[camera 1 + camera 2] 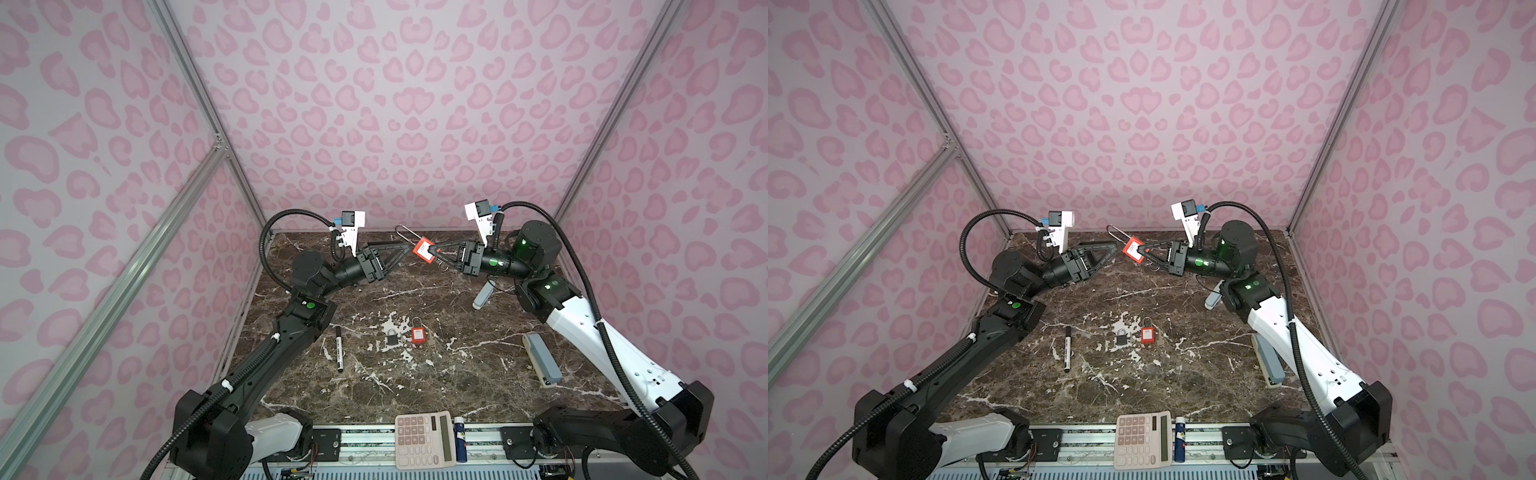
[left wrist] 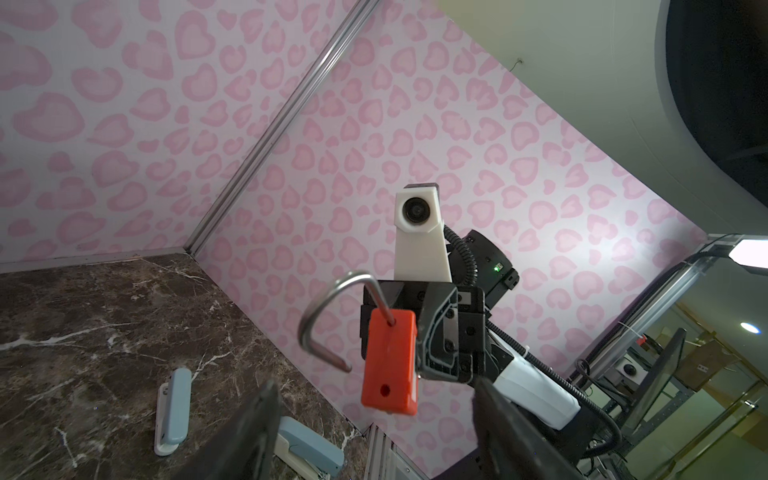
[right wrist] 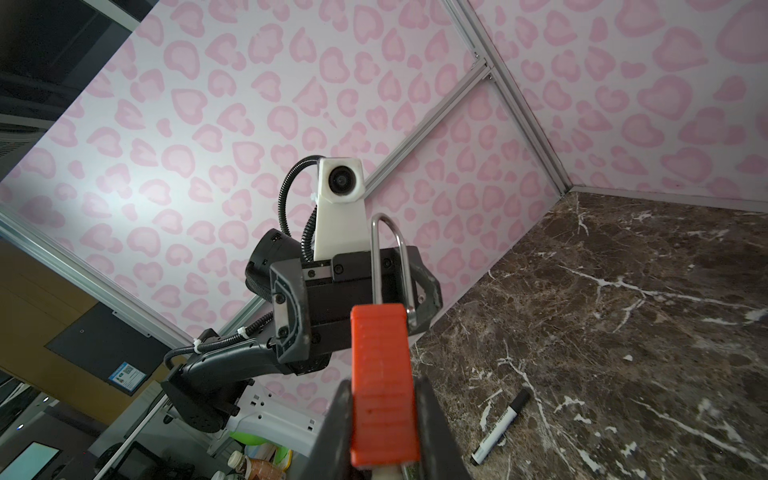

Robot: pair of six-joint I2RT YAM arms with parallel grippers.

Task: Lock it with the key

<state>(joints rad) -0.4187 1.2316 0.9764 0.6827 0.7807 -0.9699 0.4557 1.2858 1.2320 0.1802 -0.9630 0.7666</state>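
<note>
My right gripper (image 1: 432,250) (image 3: 384,399) is shut on the body of a red padlock (image 1: 424,250) (image 3: 382,374), held up above the back of the marble table (image 1: 415,395). The lock's steel shackle (image 1: 402,237) (image 2: 328,316) is swung open, with one leg free of the body. My left gripper (image 1: 408,248) (image 2: 374,380) stands open just left of the lock and touches nothing. A pale piece (image 3: 384,471) shows under the lock's bottom end. I cannot tell whether that is the key.
On the table lie a grey padlock (image 1: 391,337), a second red padlock (image 1: 417,334) with a small tan piece (image 1: 432,343) beside it, a marker (image 1: 339,348) and two grey-blue staplers (image 1: 542,359) (image 1: 482,297). A calculator (image 1: 423,439) and a blue-capped tube (image 1: 459,444) sit at the front rail.
</note>
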